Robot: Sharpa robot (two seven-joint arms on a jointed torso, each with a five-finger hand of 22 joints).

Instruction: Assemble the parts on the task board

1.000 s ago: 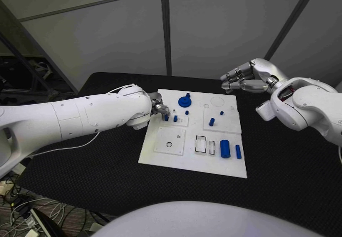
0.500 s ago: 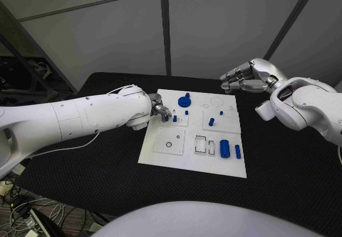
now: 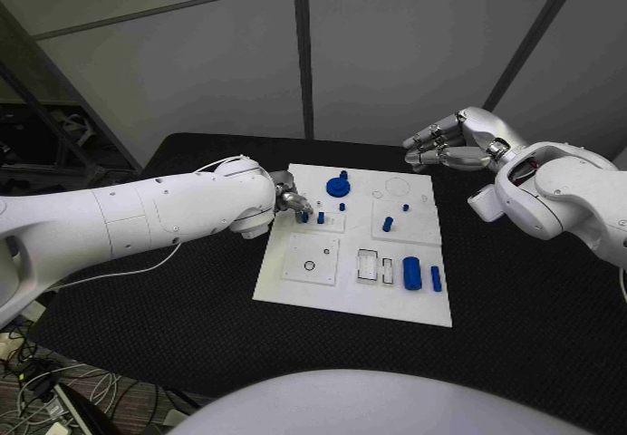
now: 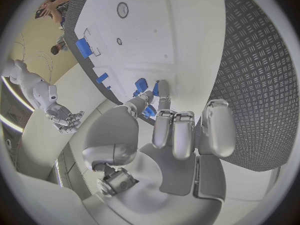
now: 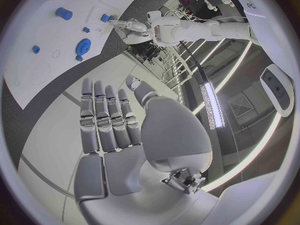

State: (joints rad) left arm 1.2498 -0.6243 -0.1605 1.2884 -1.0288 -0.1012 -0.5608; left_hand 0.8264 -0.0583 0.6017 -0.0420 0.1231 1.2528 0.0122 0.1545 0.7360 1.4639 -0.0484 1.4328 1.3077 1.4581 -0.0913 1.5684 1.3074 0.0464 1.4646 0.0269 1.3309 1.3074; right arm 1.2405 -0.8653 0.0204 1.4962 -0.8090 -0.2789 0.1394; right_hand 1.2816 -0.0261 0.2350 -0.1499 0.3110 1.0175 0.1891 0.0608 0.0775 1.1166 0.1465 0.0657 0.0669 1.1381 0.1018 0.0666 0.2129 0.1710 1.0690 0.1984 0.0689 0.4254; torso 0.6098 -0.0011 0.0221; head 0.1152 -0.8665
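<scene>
No brand, label or readable writing shows on the board [image 3: 342, 290] or the parts.

The white board lies flat in the middle of the black counter [image 3: 523, 299], its long axis running from the robot's side toward the far edge, turned slightly. On its far part a blue gear [image 3: 339, 188] lies flat with a short stub just behind it. Near the left edge of the board two small blue pegs [image 3: 320, 217] stand upright side by side. Toward the right, another peg [image 3: 388, 223] stands upright, with tiny blue pieces near it. On the near right part a blue cylinder [image 3: 413, 273] lies on its side, long axis running near to far, and a thinner blue bar [image 3: 437, 278] lies just beside it, parallel. Left of them are two outlined rectangular slots [image 3: 378, 267], and further left a small dark ring [image 3: 310, 265] marked on a raised square.

The left robot hand [image 3: 290, 199] is at the board's left edge, fingertips down at the pair of pegs; in the left wrist view its fingers [image 4: 164, 105] close around a blue peg, thumb and finger pinching it.

The right robot hand [image 3: 451, 140] hangs above the counter beyond the board's far right corner, holding nothing; in the right wrist view its fingers [image 5: 106, 117] are extended and side by side.
</scene>
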